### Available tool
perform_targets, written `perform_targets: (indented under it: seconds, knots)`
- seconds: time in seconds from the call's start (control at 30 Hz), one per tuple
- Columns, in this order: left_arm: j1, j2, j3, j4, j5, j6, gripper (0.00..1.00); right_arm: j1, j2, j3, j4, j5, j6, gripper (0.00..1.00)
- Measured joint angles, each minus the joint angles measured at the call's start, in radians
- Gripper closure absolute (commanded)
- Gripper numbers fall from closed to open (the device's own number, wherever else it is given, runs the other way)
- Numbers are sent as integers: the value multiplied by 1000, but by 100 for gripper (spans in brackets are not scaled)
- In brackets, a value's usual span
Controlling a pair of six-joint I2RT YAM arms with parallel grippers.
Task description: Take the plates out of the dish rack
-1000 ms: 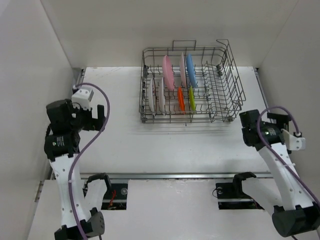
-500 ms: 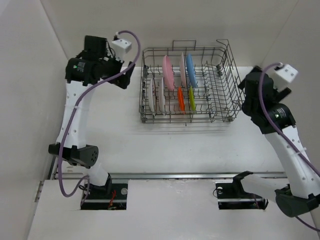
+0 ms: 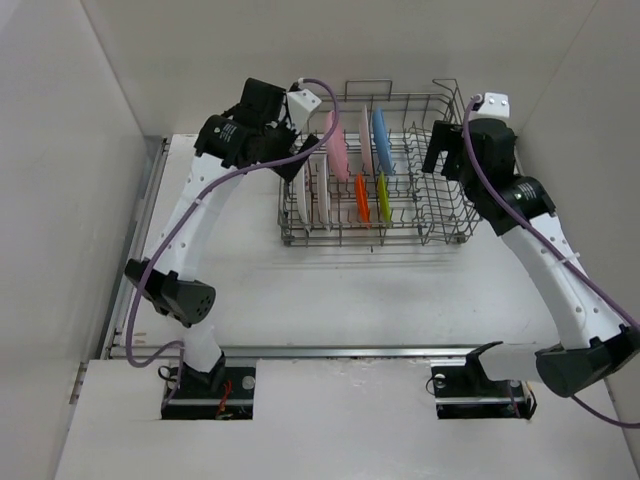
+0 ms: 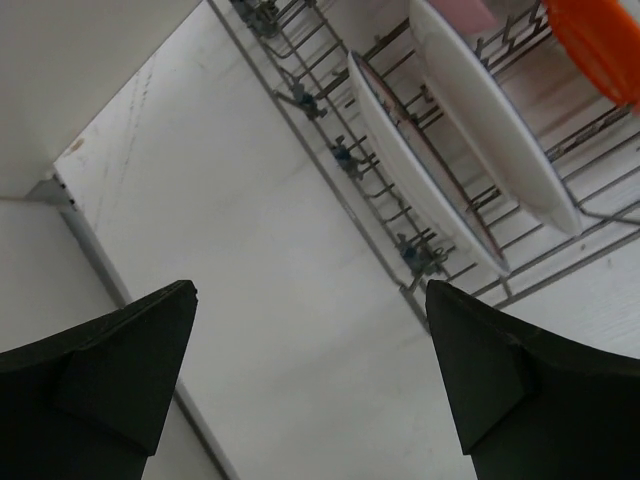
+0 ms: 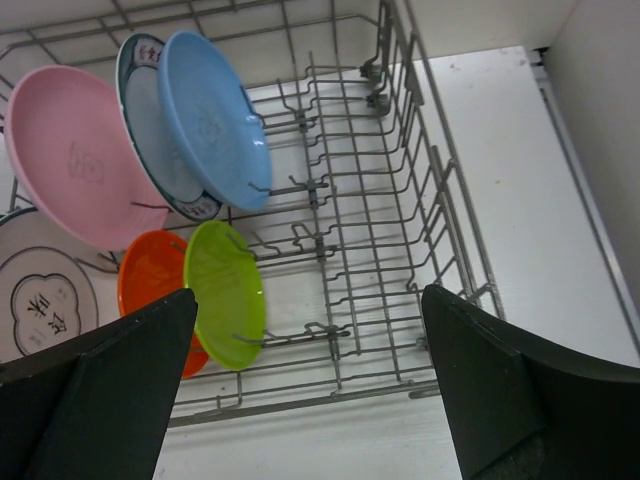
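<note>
- Dish rack (image 3: 445, 195): a grey wire basket standing at the far edge of the bench (image 3: 240, 270), its long side parallel to that edge. It sits somewhat nearer the far right corner than the far left one.
- Far row of the rack, each piece upright on edge between tines: the pink plate (image 3: 336, 145), then the dark-rimmed plate (image 5: 143, 115). The light blue plate (image 3: 382, 140) stands just beside the latter, on the side of the bench's right edge.
- Near row: the orange plate (image 3: 362, 200) and the lime green plate (image 3: 383, 197), both small, upright and side by side.
- Left end of the rack: two white patterned plates (image 3: 303, 190), upright, one just beside the other.
- Left gripper (image 4: 310, 288): held over the rack's left end. Its fingers are spread wide with nothing between them. In the wrist view the gap frames bare bench and the rack's outer wires, with the white patterned plates off to one side.
- Right gripper (image 5: 309, 292): held over the rack's right end, toward the bench's right edge. Its fingers are spread wide and hold nothing. In the wrist view the gap frames rows of tines, with the coloured plates to the left of them.
</note>
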Motion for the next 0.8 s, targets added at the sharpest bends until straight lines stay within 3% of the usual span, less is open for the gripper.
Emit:
perform_targets:
  seconds: [0.13,0.33,0.63,0.8]
  knots:
    - [1,78,19,49,15,-100,18,0,13,-31,7,-37,29,0]
    - [-7,209,29,90,16,-203,29,0,13,-104,14,-17,98,0]
    - [-30,255,29,116,-42,-271,66,0,43,-119,-15,108,161,0]
    - [-53,299,29,114,-61,-299,69,0,57,-119,-32,148,169,0]
